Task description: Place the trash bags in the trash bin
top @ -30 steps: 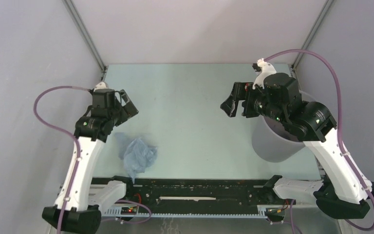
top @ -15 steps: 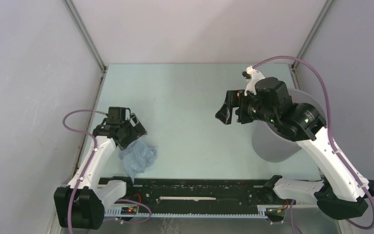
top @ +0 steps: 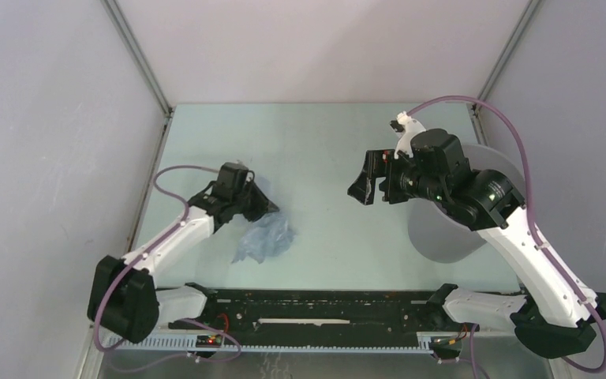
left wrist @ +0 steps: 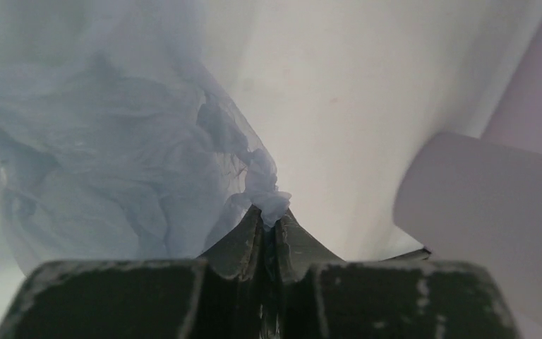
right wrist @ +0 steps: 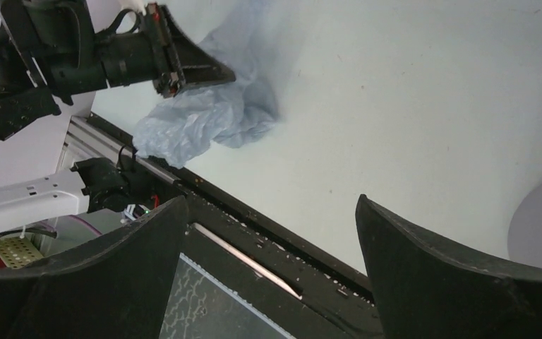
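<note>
Between pinched trash bag (top: pixel 264 237) and right-edge trash bin (top: pixel 442 237), open table (top: pixel 316 158).

No legible text or labels

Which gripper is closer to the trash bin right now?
Right. The right gripper hangs open just left of the trash bin, its arm above the bin; the left gripper is much farther left, jaws shut on the trash bag.

Left claw (top: pixel 263 207) touches the pale blue bag (top: pixel 265 239); grey bin (top: pixel 440 237) beneath right arm (top: pixel 481 193)
</note>
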Action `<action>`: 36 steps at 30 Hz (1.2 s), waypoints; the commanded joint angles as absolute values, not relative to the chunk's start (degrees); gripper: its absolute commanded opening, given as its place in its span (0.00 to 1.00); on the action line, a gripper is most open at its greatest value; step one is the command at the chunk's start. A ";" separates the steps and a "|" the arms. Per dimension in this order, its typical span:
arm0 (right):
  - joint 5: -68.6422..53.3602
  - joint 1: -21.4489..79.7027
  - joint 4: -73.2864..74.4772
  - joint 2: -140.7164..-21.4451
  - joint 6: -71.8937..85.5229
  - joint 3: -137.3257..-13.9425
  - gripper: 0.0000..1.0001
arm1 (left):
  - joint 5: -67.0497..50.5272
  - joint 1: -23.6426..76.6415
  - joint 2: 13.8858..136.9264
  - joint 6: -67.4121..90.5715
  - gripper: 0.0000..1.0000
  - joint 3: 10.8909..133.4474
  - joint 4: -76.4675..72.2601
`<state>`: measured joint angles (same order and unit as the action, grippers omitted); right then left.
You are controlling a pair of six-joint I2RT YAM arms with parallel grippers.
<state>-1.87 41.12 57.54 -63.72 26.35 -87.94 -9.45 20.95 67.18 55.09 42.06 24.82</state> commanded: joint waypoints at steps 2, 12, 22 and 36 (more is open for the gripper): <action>-3.09 40.87 55.71 -63.99 28.48 -86.58 0.97 | -6.63 27.92 71.87 59.21 0.10 52.32 14.96; -6.16 39.71 52.83 -68.31 29.63 -86.00 0.97 | -5.42 32.94 72.53 37.57 0.83 61.79 26.95; -8.25 39.48 49.84 -76.55 29.89 -88.59 0.94 | -4.16 27.43 56.73 42.93 0.97 51.64 36.52; 21.06 42.33 68.61 -110.03 46.47 -121.01 1.00 | -21.43 12.75 50.91 53.31 0.96 31.46 25.21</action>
